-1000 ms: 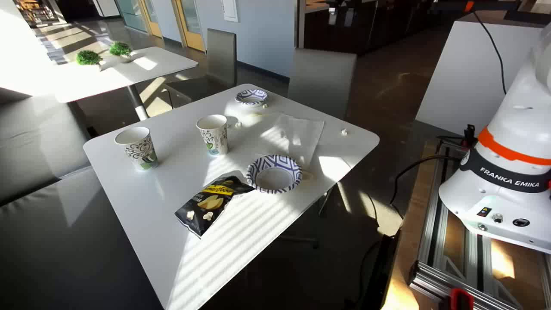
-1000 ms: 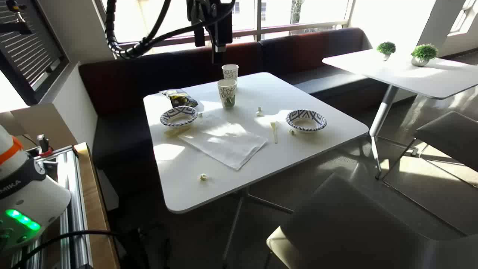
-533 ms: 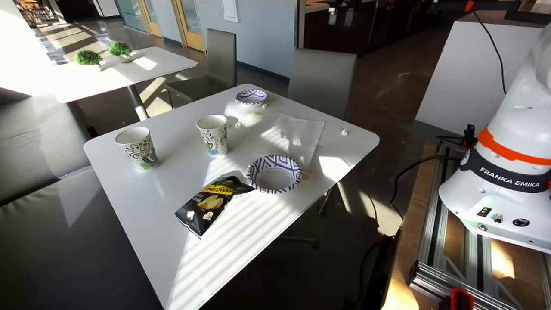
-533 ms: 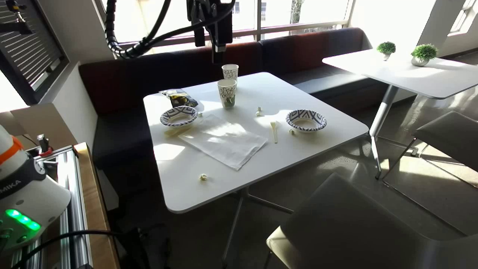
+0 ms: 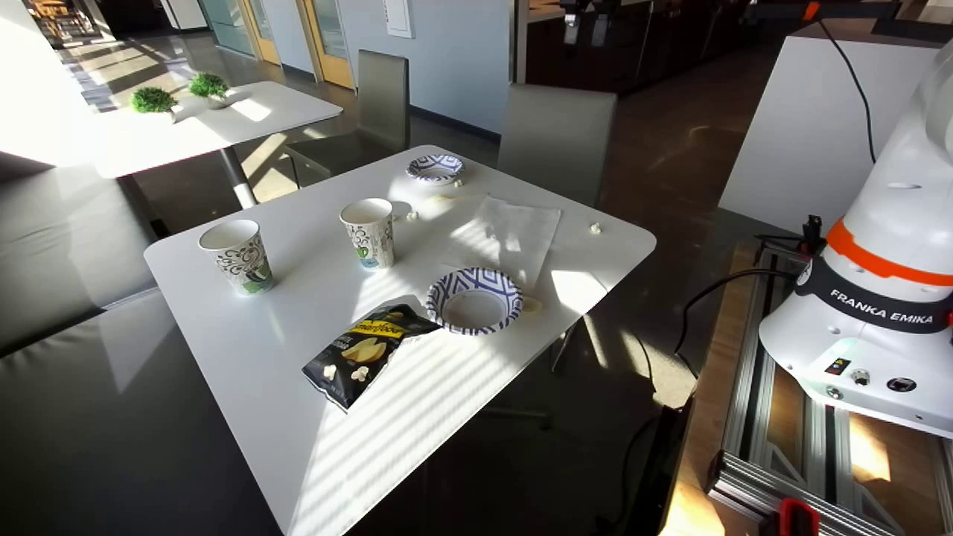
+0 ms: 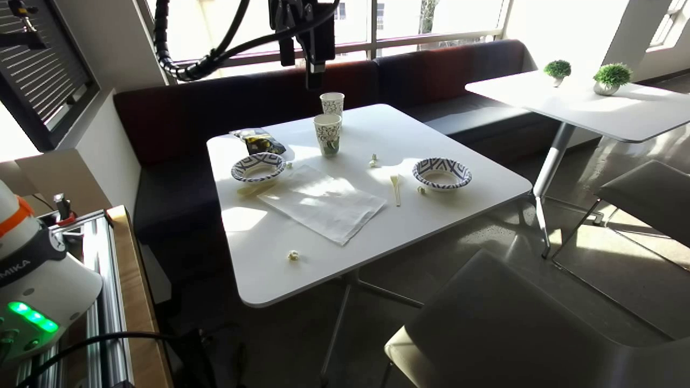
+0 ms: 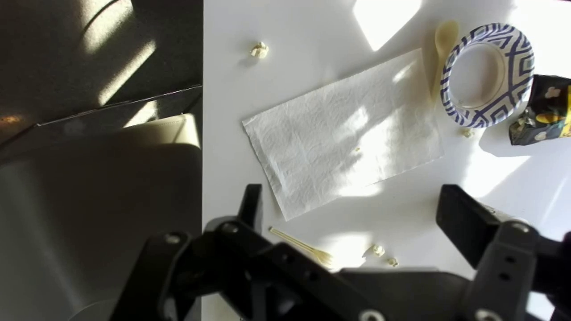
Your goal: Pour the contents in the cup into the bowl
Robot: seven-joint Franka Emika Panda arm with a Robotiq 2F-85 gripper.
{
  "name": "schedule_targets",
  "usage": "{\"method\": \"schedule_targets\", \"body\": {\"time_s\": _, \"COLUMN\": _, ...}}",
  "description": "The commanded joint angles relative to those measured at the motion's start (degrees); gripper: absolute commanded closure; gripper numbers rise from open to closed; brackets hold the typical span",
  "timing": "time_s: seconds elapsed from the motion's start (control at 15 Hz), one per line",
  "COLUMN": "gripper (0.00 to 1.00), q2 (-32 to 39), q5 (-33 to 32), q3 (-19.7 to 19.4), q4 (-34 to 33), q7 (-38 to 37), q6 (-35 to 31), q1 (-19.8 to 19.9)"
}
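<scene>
Two near-identical white paper cups with green marks stand upright on the table: a middle cup (image 5: 370,242) (image 6: 328,137) and an outer cup (image 5: 244,262) (image 6: 332,102). I cannot tell which is the task's cup; no contents show. Two blue-and-white patterned bowls (image 7: 519,67) rest on the table: one by the snack bag (image 5: 476,278) (image 6: 271,160), one at another corner (image 5: 435,159) (image 6: 458,170). I cannot surely tell which is the task's bowl. My gripper (image 6: 302,67) (image 5: 586,31) (image 7: 351,200) is open and empty, high above the table. A sliver of a cup (image 7: 497,213) shows behind its right finger.
A black snack bag (image 5: 370,350) (image 7: 546,109) lies beside a bowl. A napkin (image 6: 329,205) (image 7: 330,138), a fork (image 6: 396,189) (image 7: 308,248), a spoon (image 7: 446,40) and loose popcorn (image 7: 259,50) lie on the table (image 6: 280,280). Chairs (image 6: 501,312) and a bench (image 6: 183,178) stand around it.
My gripper has shifted slightly, and its cable moved a little. The cups, bowls and other things on the table have not moved.
</scene>
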State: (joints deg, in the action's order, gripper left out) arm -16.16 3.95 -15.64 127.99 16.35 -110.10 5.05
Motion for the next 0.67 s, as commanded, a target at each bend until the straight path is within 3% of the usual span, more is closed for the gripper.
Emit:
{"method": "schedule_targets", "body": {"time_s": 0.0, "gripper": 0.00, "q2": 3.36, "q5": 1.11, "q3": 4.61, "q4": -2.50, "q7": -1.08, "q6": 0.05, "q1": -1.68}}
{"method": "schedule_targets", "body": {"time_s": 0.2, "gripper": 0.00, "q2": 5.97, "q5": 1.76, "q3": 8.89, "q4": -4.90, "q7": -1.12, "q6": -0.34, "q1": -4.33}}
{"method": "schedule_targets", "body": {"time_s": 0.6, "gripper": 0.00, "q2": 11.16, "q5": 1.73, "q3": 16.54, "q4": -8.41, "q7": -10.22, "q6": -2.36, "q1": -8.20}}
